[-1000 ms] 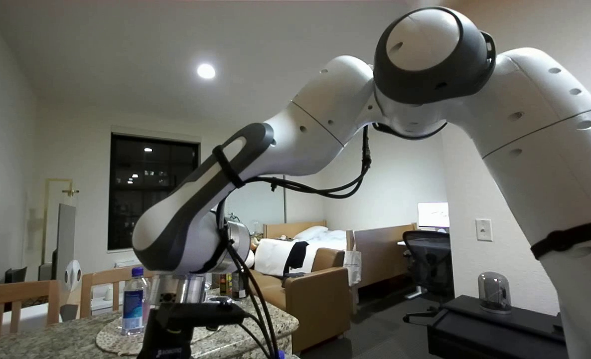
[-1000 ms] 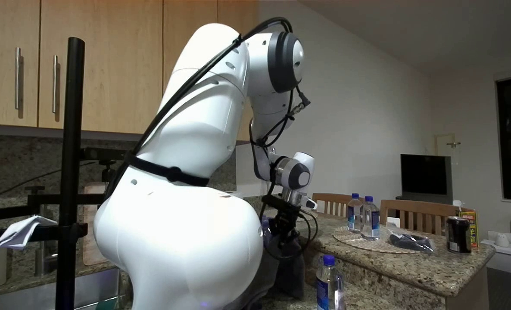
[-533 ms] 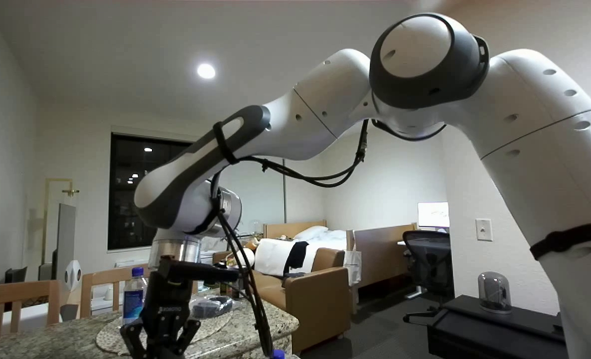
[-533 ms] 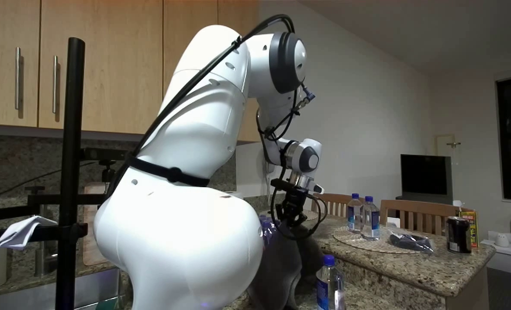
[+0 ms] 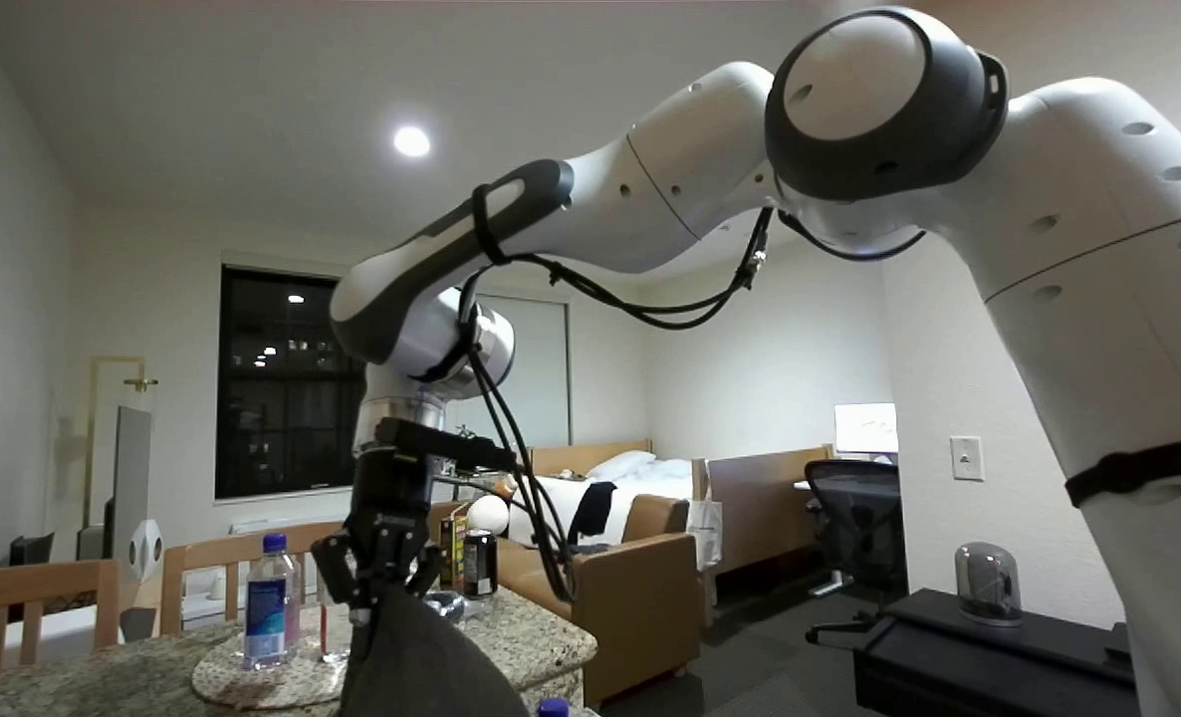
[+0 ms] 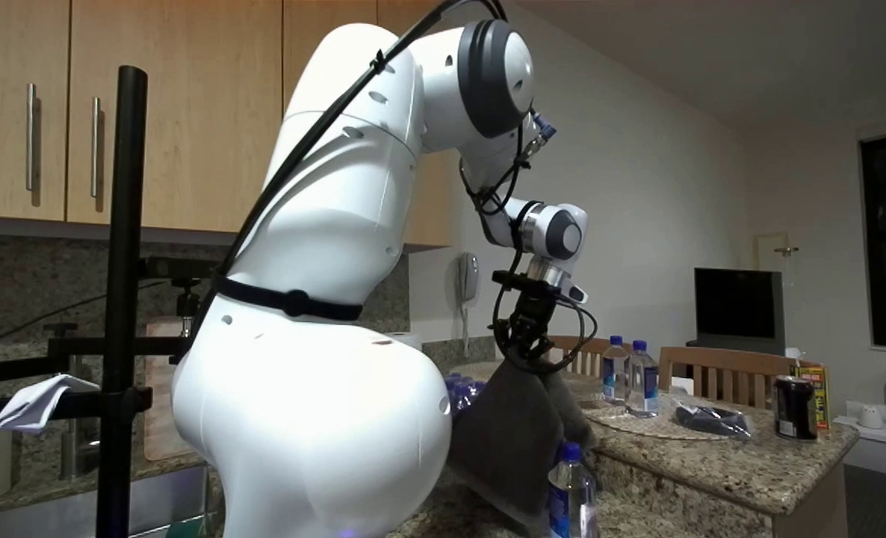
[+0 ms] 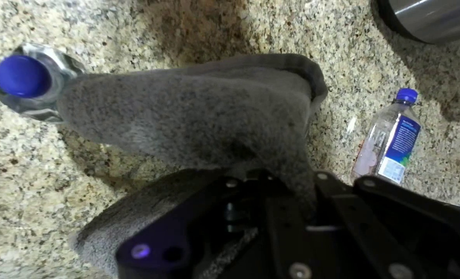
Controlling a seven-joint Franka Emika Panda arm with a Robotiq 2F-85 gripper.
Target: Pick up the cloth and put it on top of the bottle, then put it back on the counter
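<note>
My gripper (image 5: 376, 602) is shut on the grey cloth (image 5: 426, 662) and holds it up, hanging down. In an exterior view the gripper (image 6: 521, 355) is high above the lower counter (image 6: 630, 519), and the cloth (image 6: 506, 441) hangs behind and left of an upright clear bottle (image 6: 571, 497) with a blue cap. In the wrist view the cloth (image 7: 191, 112) spreads below the gripper (image 7: 276, 182). Its end overlaps the side of the blue-capped bottle (image 7: 24, 76); I cannot tell whether they touch. In an exterior view only that bottle's cap (image 5: 553, 707) shows.
Two bottles (image 6: 641, 381) stand on a round mat (image 6: 600, 418) on the raised counter part (image 6: 749, 467), with a bagged dark item (image 6: 712, 418) and a black can (image 6: 794, 407). Several bottles (image 6: 462, 392) stand behind the arm. The wrist view shows another bottle (image 7: 396, 135) and a dark cylinder (image 7: 435, 19).
The gripper has risen well above its earlier height with the cloth in it. The cloth has come up into view and moved toward the lone bottle.
</note>
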